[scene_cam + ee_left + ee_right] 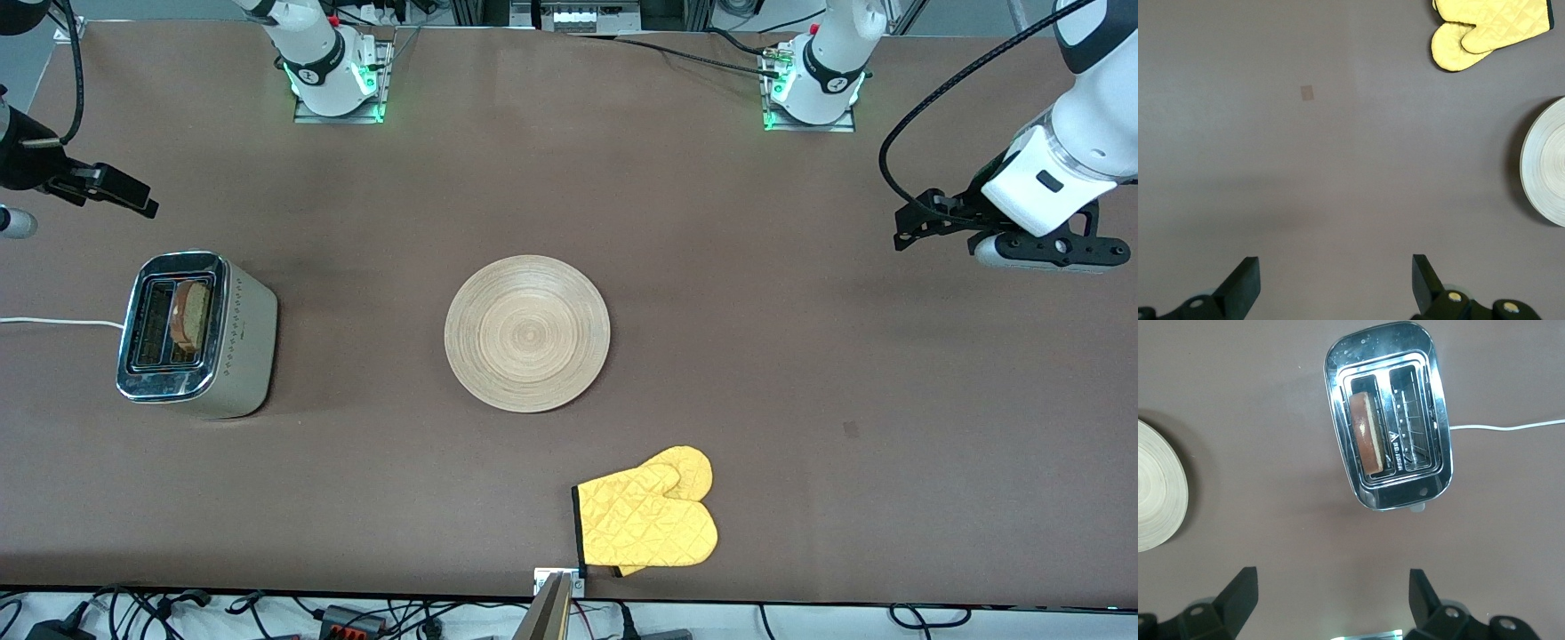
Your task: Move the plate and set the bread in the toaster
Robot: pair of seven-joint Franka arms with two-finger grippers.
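Note:
The light-wood plate (527, 332) lies flat in the middle of the table, and its rim shows in both wrist views (1548, 167) (1155, 487). The chrome-topped toaster (240, 347) (1405, 495) stands toward the right arm's end. The bread (189, 316) (1368, 433) stands upright in the slot on the plate's side. My right gripper (133, 197) (1331, 593) hangs open and empty above the table beside the toaster. Over bare table at the left arm's end, my left gripper (916, 222) (1336, 280) is open too, holding nothing.
A yellow quilted oven mitt (649, 520) (1485, 30) lies near the table's front edge, nearer to the front camera than the plate. The toaster's white cord (53, 322) (1511, 425) runs off the right arm's end of the table. A small patch (851, 429) marks the tabletop.

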